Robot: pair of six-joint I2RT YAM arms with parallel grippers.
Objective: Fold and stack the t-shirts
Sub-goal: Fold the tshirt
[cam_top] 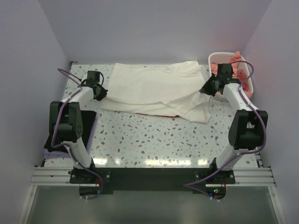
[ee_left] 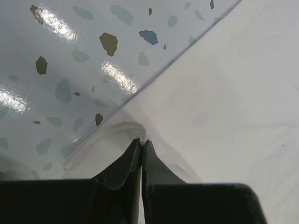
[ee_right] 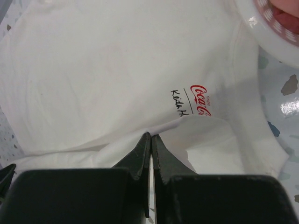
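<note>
Left pincer point(ee_left: 141, 141) and right pincer point(ee_right: 151, 135) each clamp an edge of the cream tee point(cam_top: 149, 86), spread on the tabletop point(cam_top: 154, 140) just beside the basket point(cam_top: 222, 56). A clean fold likely needs both lifting together, cloth kept taut and level.

A: Far half of the counter point(cam_top: 154, 140): large t-shirt point(cam_top: 149, 88) spread left to right, near right part folded over itself.
B: Basket point(cam_top: 250, 87)?
A: Far right corner, just beside the shirt; other t-shirts point(cam_top: 242, 73) in it.
B: Pincers?
A: On the shirt's left edge, the left pincer point(cam_top: 100, 91). On its right edge, the right pincer point(cam_top: 205, 88), between shirt and basket.
</note>
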